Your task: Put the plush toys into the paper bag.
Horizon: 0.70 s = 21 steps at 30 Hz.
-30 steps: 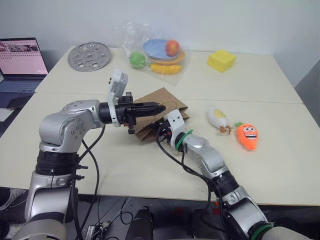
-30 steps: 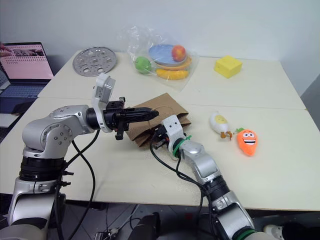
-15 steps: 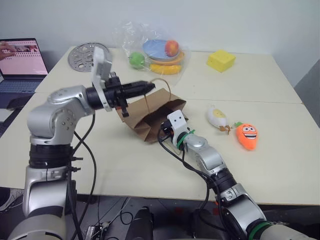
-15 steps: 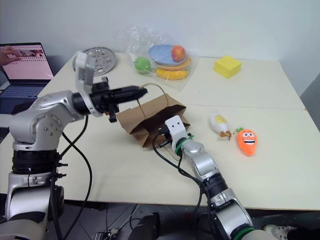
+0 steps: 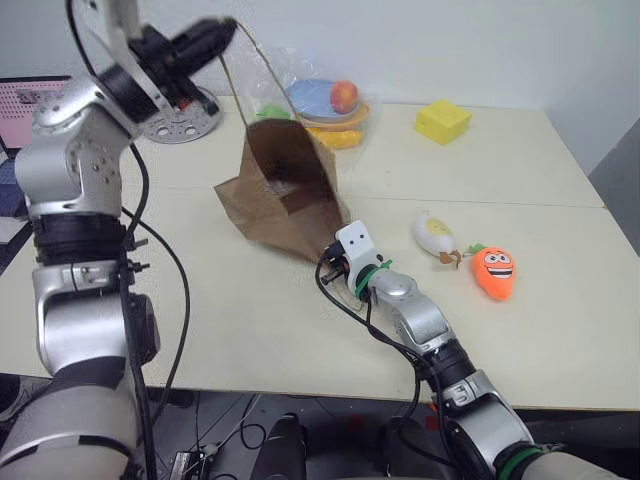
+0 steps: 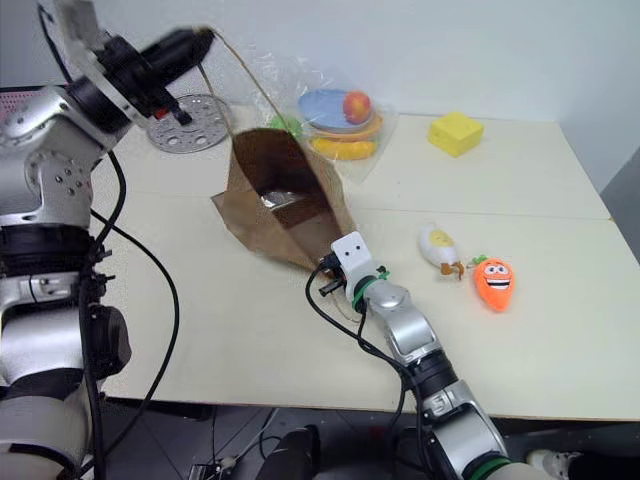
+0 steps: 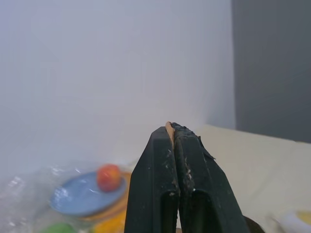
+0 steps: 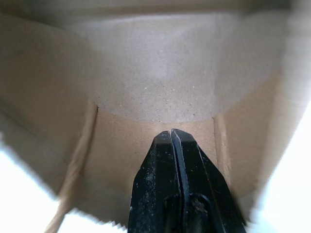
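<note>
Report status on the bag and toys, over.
Left end effector shut on paper bag handle, bag lifted, mouth open. Right end effector shut at bag's mouth. Carrot plush and white-and-yellow plush on table, unobstructed.

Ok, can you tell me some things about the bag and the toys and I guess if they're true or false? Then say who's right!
1. The left gripper is shut on a handle of the paper bag. True.
2. The carrot toy is inside the bag. False: it lies on the table, to the right of the bag.
3. The white-and-yellow toy lies between the bag and the carrot toy. True.
4. The right gripper is open wide. False: its fingers are shut together, right at the bag.
5. The yellow block sits on the blue plate. False: it stands alone on the table.
</note>
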{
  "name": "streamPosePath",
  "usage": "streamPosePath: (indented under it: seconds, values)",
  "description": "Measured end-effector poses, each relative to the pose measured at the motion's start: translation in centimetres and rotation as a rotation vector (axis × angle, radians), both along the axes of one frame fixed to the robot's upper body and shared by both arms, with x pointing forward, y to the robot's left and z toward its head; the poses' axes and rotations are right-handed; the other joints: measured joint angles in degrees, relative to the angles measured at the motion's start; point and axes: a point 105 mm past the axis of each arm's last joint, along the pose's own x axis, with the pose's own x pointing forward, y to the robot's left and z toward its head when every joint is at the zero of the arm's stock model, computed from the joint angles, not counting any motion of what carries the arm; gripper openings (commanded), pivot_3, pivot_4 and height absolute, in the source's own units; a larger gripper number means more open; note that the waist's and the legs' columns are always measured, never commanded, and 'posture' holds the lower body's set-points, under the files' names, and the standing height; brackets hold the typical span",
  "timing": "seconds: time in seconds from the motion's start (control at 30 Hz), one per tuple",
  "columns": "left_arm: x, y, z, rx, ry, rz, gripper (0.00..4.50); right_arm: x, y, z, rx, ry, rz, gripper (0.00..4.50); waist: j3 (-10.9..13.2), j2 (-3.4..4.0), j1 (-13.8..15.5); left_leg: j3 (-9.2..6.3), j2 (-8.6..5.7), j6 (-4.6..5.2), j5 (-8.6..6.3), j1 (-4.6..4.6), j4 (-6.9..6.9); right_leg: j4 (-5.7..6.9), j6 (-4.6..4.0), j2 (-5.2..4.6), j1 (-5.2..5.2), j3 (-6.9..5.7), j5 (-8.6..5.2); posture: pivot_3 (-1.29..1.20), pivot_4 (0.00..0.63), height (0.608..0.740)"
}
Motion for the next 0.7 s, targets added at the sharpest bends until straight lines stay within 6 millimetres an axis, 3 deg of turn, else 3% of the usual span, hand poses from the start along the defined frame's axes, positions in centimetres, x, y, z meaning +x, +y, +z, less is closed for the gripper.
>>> streamPosePath:
  seconds: [0.1, 0.23, 0.43, 0.53, 0.6, 0.7]
  values:
    - [0.9, 0.1, -0.6, -0.046, 0.021, 0.019, 0.0, 0.0, -0.1, -0.1, -0.001, 0.004, -0.001, 0.04, 0.0, 0.0, -0.2, 0.01, 0.0, 0.0, 0.0, -0.04, 0.0, 0.01, 0.0, 0.0, -0.04, 0.01, 0.0, 0.0, 0.15, 0.74]
    - [0.5, -0.3, -1.4, 0.001, 0.023, -0.015, 0.0, 0.0, -0.2, -0.1, -0.002, 0.008, 0.0, 0.04, 0.0, 0.0, -0.2, 0.01, 0.0, -0.01, 0.01, -0.02, -0.05, 0.03, 0.0, 0.0, -0.05, 0.01, 0.01, 0.0, 0.15, 0.74]
    - [-0.3, -1.8, -5.4, 0.122, 0.108, -0.116, 0.0, -0.5, -0.7, 0.5, 0.026, 0.012, 0.023, 0.04, 0.0, 0.0, -0.2, 0.02, 0.0, -0.04, 0.03, -0.04, -0.05, 0.05, 0.0, 0.0, -0.07, 0.03, 0.02, 0.0, 0.15, 0.74]
    - [-1.6, -2.6, -6.7, 0.198, 0.122, -0.177, 0.0, -1.4, -1.0, 2.7, 0.069, -0.037, 0.078, 0.04, 0.0, 0.02, -0.3, 0.04, 0.02, -0.04, 0.02, -0.1, -0.07, 0.06, 0.0, 0.0, -0.16, 0.06, 0.02, 0.0, 0.15, 0.74]
    - [-2.0, -3.2, -7.7, 0.224, 0.154, -0.214, 0.0, -2.1, -1.1, 5.2, 0.121, -0.078, 0.115, 0.04, 0.0, 0.01, -0.3, 0.03, 0.03, -0.04, 0.03, -0.11, -0.07, 0.18, 0.0, 0.0, -0.22, 0.04, 0.01, 0.0, 0.15, 0.74]
    - [-2.3, -3.4, -7.8, 0.232, 0.166, -0.235, 0.0, -4.0, -1.0, 7.8, 0.159, -0.113, 0.209, 0.04, 0.0, 0.01, -0.2, 0.03, 0.03, -0.04, 0.03, -0.1, -0.07, 0.2, 0.0, 0.01, -0.23, 0.05, 0.01, 0.0, 0.15, 0.74]
